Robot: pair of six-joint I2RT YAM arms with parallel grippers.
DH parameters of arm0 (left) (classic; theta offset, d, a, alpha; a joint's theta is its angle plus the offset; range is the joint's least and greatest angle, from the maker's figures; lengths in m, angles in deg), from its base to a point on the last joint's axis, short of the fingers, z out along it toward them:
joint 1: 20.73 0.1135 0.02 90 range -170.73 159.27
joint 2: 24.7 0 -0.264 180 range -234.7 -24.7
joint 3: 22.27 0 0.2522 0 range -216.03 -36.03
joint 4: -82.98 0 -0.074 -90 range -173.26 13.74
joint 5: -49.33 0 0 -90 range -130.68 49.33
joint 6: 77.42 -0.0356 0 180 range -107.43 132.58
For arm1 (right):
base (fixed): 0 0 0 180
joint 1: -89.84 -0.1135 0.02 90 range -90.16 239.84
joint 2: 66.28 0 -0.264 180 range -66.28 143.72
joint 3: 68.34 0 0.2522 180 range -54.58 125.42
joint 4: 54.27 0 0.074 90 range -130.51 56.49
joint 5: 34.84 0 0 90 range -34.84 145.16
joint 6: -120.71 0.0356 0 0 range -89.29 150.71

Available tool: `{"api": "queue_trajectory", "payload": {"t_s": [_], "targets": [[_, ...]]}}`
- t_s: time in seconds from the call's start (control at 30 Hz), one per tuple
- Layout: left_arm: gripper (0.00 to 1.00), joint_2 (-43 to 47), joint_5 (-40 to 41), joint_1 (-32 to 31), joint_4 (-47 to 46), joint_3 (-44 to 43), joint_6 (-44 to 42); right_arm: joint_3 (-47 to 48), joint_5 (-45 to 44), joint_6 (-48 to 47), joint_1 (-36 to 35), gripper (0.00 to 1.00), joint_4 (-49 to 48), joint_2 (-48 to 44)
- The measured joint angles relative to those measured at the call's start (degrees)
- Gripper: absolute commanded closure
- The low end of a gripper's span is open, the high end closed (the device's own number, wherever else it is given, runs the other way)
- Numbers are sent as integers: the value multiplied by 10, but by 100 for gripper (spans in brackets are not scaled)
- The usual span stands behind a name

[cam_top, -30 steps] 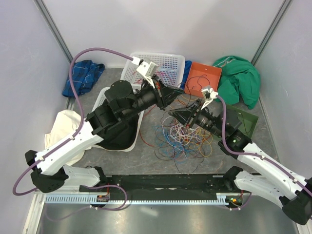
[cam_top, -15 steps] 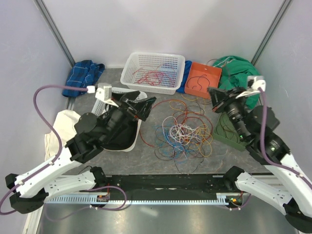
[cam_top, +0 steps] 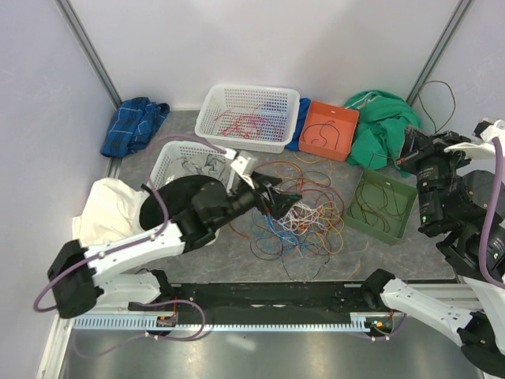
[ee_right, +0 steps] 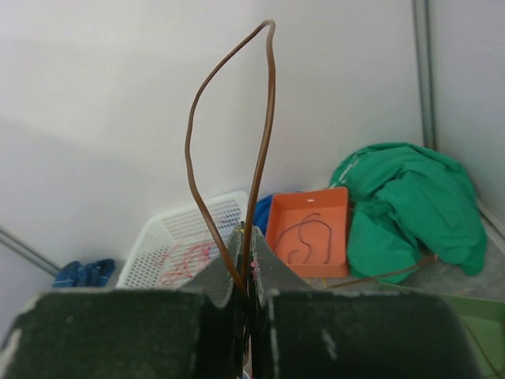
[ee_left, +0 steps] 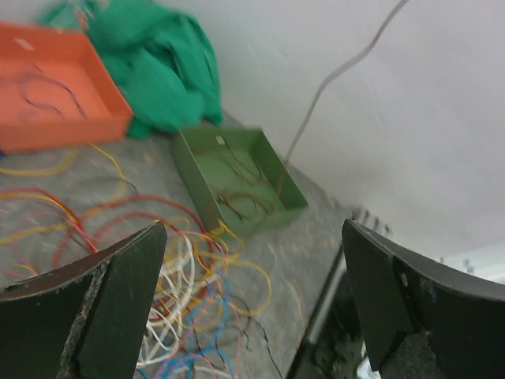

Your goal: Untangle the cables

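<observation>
The cables [cam_top: 304, 215] lie in a loose many-coloured tangle at the table's middle, and in the left wrist view the cables [ee_left: 185, 260] show well beyond the jaws. My left gripper [cam_top: 282, 199] hangs open over the tangle's left side; nothing sits between the fingers [ee_left: 110, 300]. My right gripper [cam_top: 409, 150] is raised at the far right, above the green tray. It is shut on a brown cable [cam_top: 436, 82] that arches up in a tall loop. In the right wrist view that brown cable [ee_right: 267, 95] rises from the shut right gripper [ee_right: 248, 237].
At the back stand a white basket [cam_top: 252, 99] holding red cables and an orange tray [cam_top: 330, 126] holding a dark cable. A green tray [cam_top: 383, 204] sits right of the tangle, green cloth [cam_top: 390, 118] behind it. Left: a small basket [cam_top: 167, 162], white cloth [cam_top: 110, 209], blue cloth [cam_top: 134, 122].
My left gripper came down, opened, and now hangs over the tangle. My right gripper pulled away from the tangle and rose to the right with the brown cable.
</observation>
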Motion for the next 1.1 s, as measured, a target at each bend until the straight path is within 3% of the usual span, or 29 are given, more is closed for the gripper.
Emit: {"api": "queue_trajectory", "payload": {"t_s": [0.27,0.6,0.8,0.87,1.1], "targets": [[0,-132,-116,-8,-96,32,39,76,-23,-12,0,100,47,37],[0,-217,-136,-43,-200,59,42,345,-21,-46,-2,100,50,127],[2,-283,-136,-86,-216,37,28,336,-27,-51,-4,100,29,113],[9,-305,-136,-89,-216,28,28,297,-33,-51,-4,100,26,102],[72,-375,-113,-87,-178,6,52,127,-62,-48,-4,100,11,58]]}}
